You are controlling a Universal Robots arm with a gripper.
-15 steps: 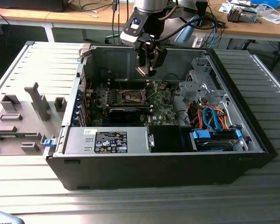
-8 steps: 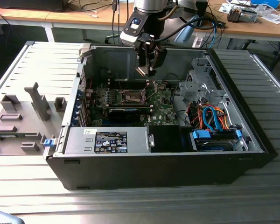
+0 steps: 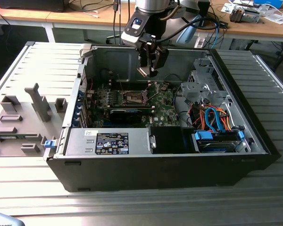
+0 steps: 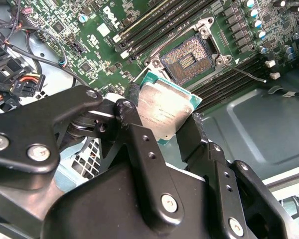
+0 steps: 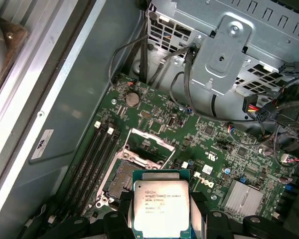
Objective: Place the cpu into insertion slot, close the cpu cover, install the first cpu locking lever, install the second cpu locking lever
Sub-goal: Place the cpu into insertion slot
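— One chip (image 5: 161,206), clamped at its edges between the two fingers (image 4: 139,144) of the gripper (image 4: 163,122), metal top facing both wrist cameras. Probably an edge grip so nothing touches the contact side.
— Where is it?
— In the air over the board, near the one socket (image 5: 120,180), not seated. One cover frame (image 5: 148,145) stands raised, baring the socket inside the computer case (image 3: 155,169).

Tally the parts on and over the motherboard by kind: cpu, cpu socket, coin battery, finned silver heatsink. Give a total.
cpu, held in the tool: 1
cpu socket, open and empty: 1
coin battery: 1
silver heatsink: 1
Total: 4
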